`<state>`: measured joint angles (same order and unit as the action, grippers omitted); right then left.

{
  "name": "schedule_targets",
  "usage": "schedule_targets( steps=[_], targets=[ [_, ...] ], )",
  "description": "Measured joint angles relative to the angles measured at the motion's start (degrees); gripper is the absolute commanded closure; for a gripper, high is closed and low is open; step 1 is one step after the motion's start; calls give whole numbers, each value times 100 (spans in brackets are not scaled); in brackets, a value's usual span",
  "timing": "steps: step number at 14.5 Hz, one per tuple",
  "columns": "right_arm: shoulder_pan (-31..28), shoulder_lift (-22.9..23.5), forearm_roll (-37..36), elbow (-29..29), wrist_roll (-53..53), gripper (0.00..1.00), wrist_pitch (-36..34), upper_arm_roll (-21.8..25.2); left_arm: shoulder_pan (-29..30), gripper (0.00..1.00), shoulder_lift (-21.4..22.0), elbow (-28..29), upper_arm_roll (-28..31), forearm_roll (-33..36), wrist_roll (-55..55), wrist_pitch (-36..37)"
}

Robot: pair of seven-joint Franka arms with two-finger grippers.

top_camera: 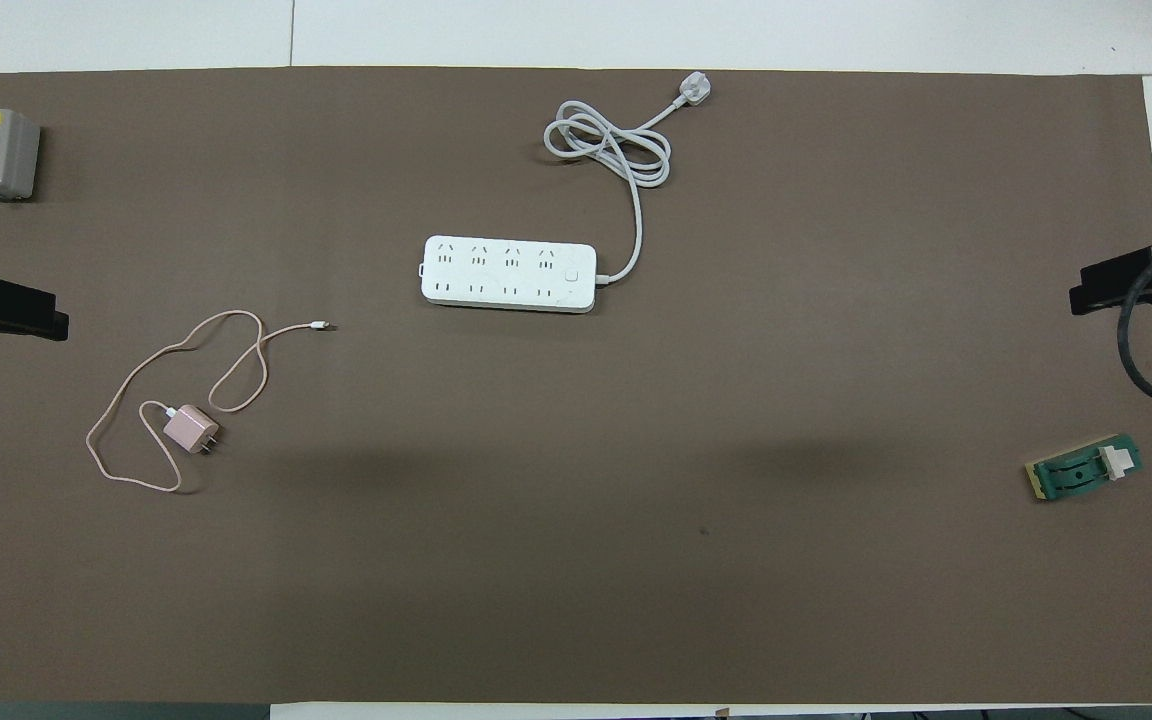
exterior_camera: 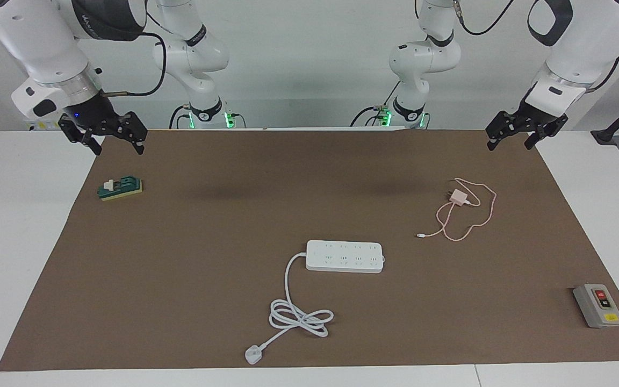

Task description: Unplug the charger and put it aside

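Observation:
The pale pink charger (exterior_camera: 457,198) lies loose on the brown mat, toward the left arm's end and nearer to the robots than the white power strip (exterior_camera: 344,256). Its prongs are bare and it is not plugged in. Its thin pink cable (exterior_camera: 494,203) loops around it and ends in a small white connector (exterior_camera: 421,235). The charger (top_camera: 190,429) and the strip (top_camera: 509,274) also show in the overhead view, and the strip's sockets are all empty. My left gripper (exterior_camera: 511,141) hangs open and empty over the mat's left edge. My right gripper (exterior_camera: 116,142) hangs open and empty over the mat's right edge.
The strip's thick white cord (exterior_camera: 299,317) coils farther from the robots and ends in a plug (exterior_camera: 254,355). A grey switch box (exterior_camera: 598,305) stands at the left arm's end. A small green and yellow switch block (exterior_camera: 120,188) lies below my right gripper.

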<state>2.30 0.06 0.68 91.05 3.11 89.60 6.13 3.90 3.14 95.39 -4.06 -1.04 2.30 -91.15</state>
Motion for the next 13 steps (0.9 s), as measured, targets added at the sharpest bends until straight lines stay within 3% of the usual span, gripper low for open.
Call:
schedule_targets(
  steps=[13],
  targets=[
    [0,0,0,0,0,0,0,0,0,0,0,-1,9,-60,122,0]
  ],
)
